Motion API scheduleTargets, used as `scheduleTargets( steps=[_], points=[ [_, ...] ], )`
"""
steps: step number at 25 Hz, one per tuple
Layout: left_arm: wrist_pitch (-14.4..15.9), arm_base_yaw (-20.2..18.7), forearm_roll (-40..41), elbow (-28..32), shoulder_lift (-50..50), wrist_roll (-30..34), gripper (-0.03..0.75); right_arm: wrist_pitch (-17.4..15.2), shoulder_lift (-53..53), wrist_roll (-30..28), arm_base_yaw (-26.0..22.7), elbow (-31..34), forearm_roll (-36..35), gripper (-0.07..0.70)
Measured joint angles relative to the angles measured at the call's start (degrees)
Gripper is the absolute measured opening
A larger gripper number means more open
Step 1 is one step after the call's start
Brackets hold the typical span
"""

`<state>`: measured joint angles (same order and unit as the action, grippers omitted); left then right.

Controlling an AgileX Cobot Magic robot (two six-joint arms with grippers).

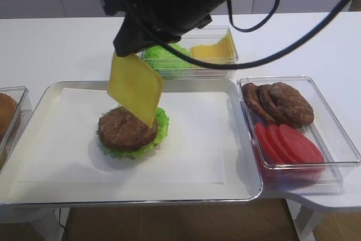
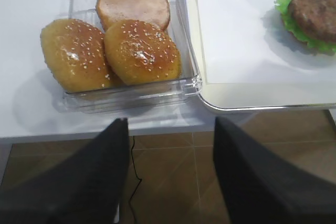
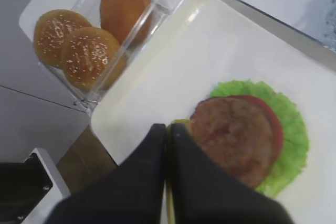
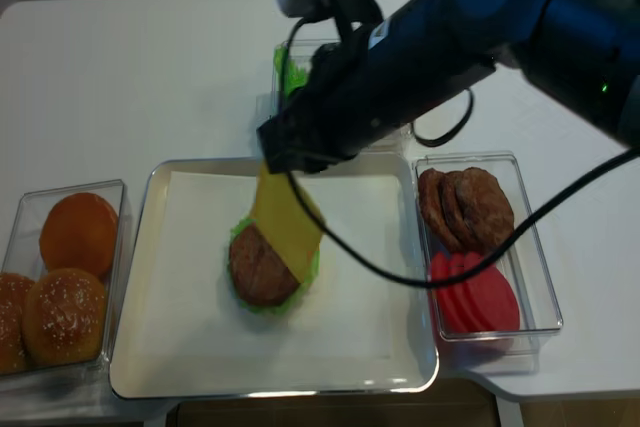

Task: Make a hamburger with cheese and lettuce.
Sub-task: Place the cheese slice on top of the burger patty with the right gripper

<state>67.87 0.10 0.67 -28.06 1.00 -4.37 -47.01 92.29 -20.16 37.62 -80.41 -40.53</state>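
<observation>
The hamburger (image 1: 127, 129), a round brown patty, lies on the lettuce (image 1: 162, 123) on the paper-lined tray (image 1: 51, 94). My right gripper (image 1: 128, 48) reaches across from the right. It is shut on the top edge of the cheese (image 1: 135, 87), which hangs tilted with its lower corner just over the patty. In the right wrist view the right gripper (image 3: 168, 128) pinches the cheese's thin edge (image 3: 169, 205) beside the patty (image 3: 231, 137), the lettuce (image 3: 291, 129) and a red slice (image 3: 274, 124) under the patty. My left gripper (image 2: 170, 129) is open and empty, over the floor off the table's front edge.
A clear box of buns (image 2: 139, 51) stands left of the tray. A back box holds a heap of green leaves (image 1: 163, 55) and a bunch of yellow slices (image 1: 217, 49). A right box holds bare patties (image 1: 279, 103) and tomato slices (image 1: 287, 142).
</observation>
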Motion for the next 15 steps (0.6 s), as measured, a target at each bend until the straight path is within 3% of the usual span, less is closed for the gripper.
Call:
scheduleTargets(
  steps=[7,15],
  points=[
    [0.0,0.0,0.0,0.0,0.0,0.0,0.382,3.69,3.04,-0.24,4.64,0.0,-2.22,0.009],
    [0.0,0.0,0.0,0.0,0.0,0.0,0.382,5.53,7.22,-4.89,4.91,0.09,-8.57,0.009]
  ],
)
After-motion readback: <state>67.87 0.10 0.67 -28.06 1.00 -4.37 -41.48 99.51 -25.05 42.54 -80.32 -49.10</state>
